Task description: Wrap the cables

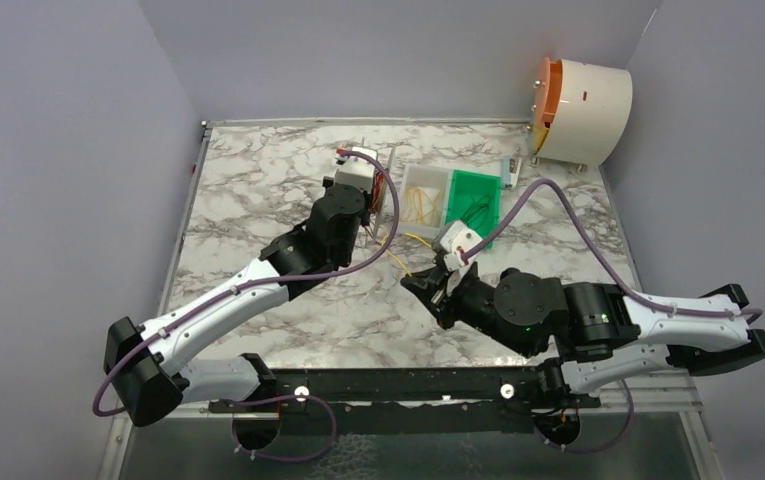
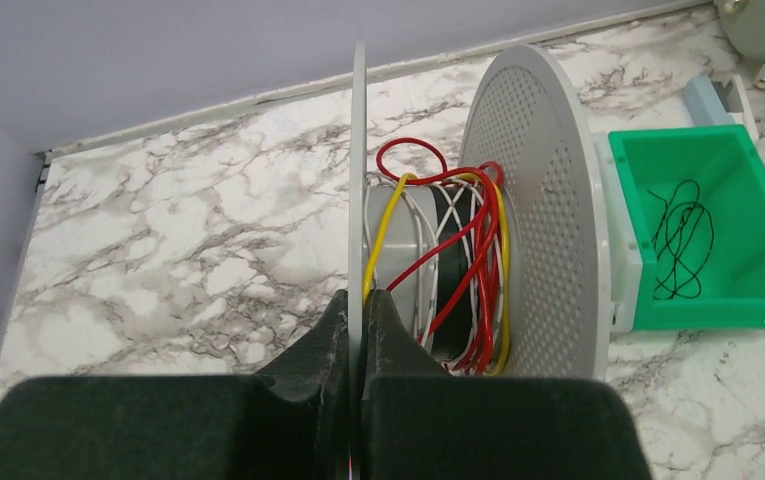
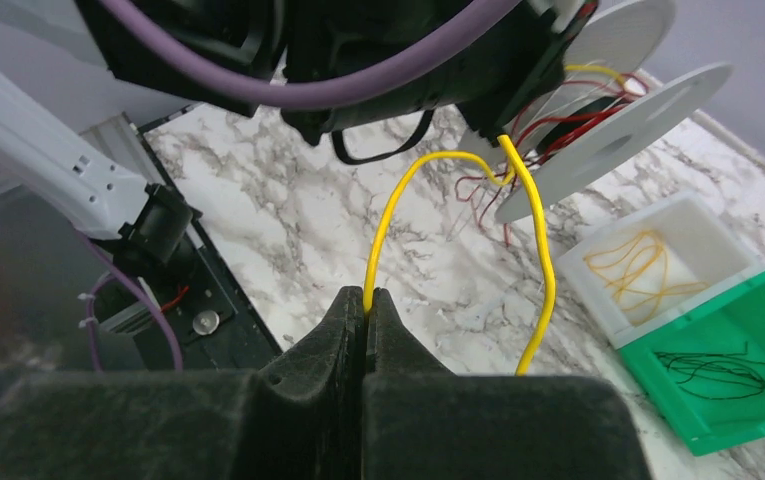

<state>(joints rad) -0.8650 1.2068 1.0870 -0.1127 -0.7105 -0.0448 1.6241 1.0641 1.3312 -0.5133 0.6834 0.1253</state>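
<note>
No text, label, brand, number or sign can be read in any of the three views.
</note>
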